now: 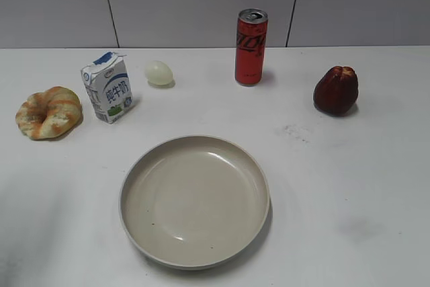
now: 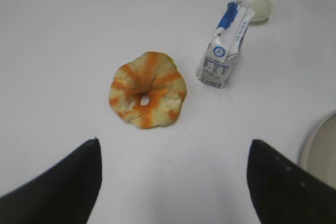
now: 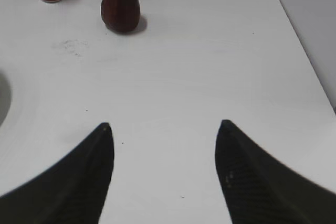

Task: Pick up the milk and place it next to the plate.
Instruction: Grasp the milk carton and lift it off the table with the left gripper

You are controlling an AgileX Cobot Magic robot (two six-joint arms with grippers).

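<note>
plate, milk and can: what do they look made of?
Plate: likely glazed ceramic; beige, with soft glossy highlights along the rim. Milk: printed coated paperboard, going by the folded gable top and sharp creases. Can: probably aluminium; bare silver lid with pull tab, glossy red printed wall.

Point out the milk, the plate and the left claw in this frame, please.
milk (image 1: 109, 89): exterior view, on the front face with the blue characters.
plate (image 1: 195, 199): exterior view, on the bare middle of the dish.
left claw (image 2: 173, 182): left wrist view, midway between the two dark, spread fingertips.
</note>
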